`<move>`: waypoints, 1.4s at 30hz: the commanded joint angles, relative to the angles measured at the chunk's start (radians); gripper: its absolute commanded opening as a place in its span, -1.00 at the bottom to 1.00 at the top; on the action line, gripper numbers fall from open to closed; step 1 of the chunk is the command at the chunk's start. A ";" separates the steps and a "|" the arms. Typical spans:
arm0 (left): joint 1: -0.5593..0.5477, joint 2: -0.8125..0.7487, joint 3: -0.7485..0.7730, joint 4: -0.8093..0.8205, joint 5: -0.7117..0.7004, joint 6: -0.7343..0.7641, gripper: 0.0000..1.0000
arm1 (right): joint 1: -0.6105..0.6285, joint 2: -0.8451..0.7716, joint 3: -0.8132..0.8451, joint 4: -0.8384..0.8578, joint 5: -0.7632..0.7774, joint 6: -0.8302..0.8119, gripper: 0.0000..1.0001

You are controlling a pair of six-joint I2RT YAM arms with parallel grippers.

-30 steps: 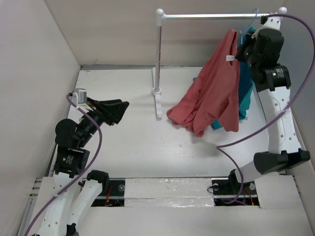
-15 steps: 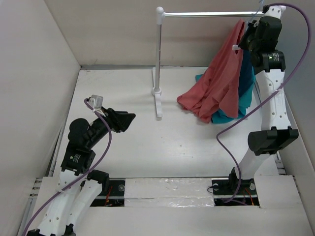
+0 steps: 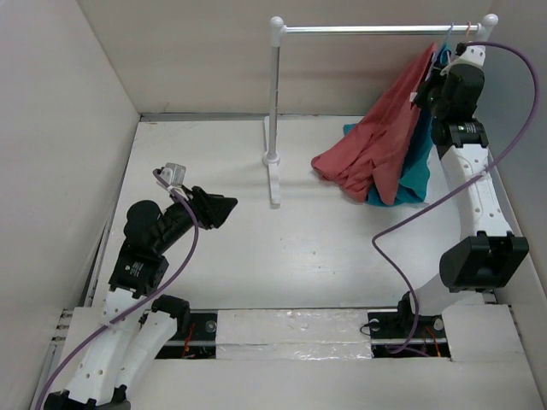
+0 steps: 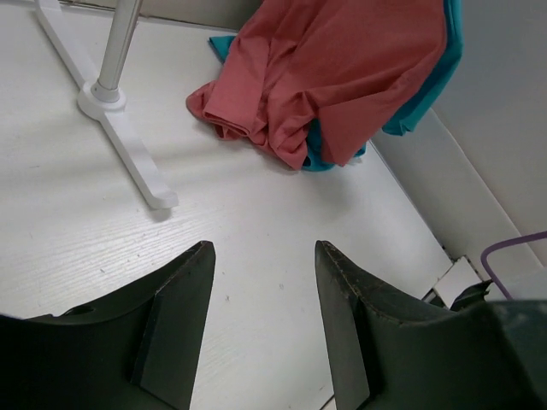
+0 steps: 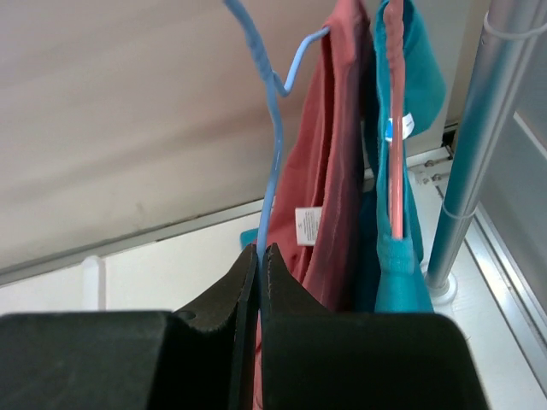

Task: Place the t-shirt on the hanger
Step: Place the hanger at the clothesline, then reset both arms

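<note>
The red t-shirt point(image 3: 385, 128) hangs on the light-blue wire hanger point(image 5: 272, 145) at the right end of the rack. Its lower folds point(image 4: 248, 111) lie bunched on the table. My right gripper point(image 3: 436, 81) is raised just under the rail and shut on the hanger's wire below the hook, as the right wrist view point(image 5: 261, 249) shows. The hook's tip is near the rail, and I cannot tell whether it rests on it. My left gripper point(image 3: 224, 207) hovers open and empty over the table's left side, pointing toward the shirt point(image 4: 262, 248).
A teal shirt point(image 5: 402, 282) hangs on a pink hanger behind the red one. The white rack has a rail point(image 3: 367, 29), a post point(image 3: 274, 102) and a foot point(image 4: 128, 145) on the table. Walls enclose the table on the left, back and right.
My right arm has lowered and moved back toward the rail, carrying the hanger and drawing the red shirt back and to the right. The left arm has shifted slightly right.
</note>
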 commanded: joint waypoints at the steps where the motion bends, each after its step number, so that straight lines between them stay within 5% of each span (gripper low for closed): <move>1: -0.004 -0.002 -0.005 0.029 -0.006 0.014 -0.06 | 0.000 -0.081 -0.040 0.078 -0.019 0.021 -1.00; 7: -0.004 -0.011 -0.014 0.033 -0.018 0.007 -0.06 | 0.000 -0.106 -0.031 0.035 -0.012 0.009 -1.00; 10: -0.004 -0.005 -0.013 0.030 -0.023 0.007 -0.06 | 0.000 -0.126 -0.033 0.011 -0.015 0.026 -0.01; 12: -0.004 -0.002 -0.013 0.029 -0.030 0.004 -0.05 | 0.000 -0.163 -0.037 0.000 -0.008 0.038 0.29; 13: -0.004 -0.001 -0.007 0.027 -0.037 0.004 -0.04 | 0.000 -0.199 -0.055 0.000 -0.007 0.047 0.99; 17: -0.004 0.007 -0.002 0.040 -0.043 -0.011 -0.01 | 0.009 -0.319 -0.095 0.001 -0.039 0.067 1.00; 24: -0.004 0.016 0.057 0.064 -0.011 -0.066 0.11 | 0.052 -0.741 -0.420 0.188 -0.402 0.205 1.00; 32: -0.004 -0.049 0.407 -0.144 -0.214 0.020 0.24 | 0.061 -1.251 -0.569 -0.027 -0.248 0.182 1.00; 42: -0.004 -0.203 0.260 -0.218 -0.237 -0.042 0.26 | 0.061 -1.407 -0.589 -0.245 -0.127 0.143 1.00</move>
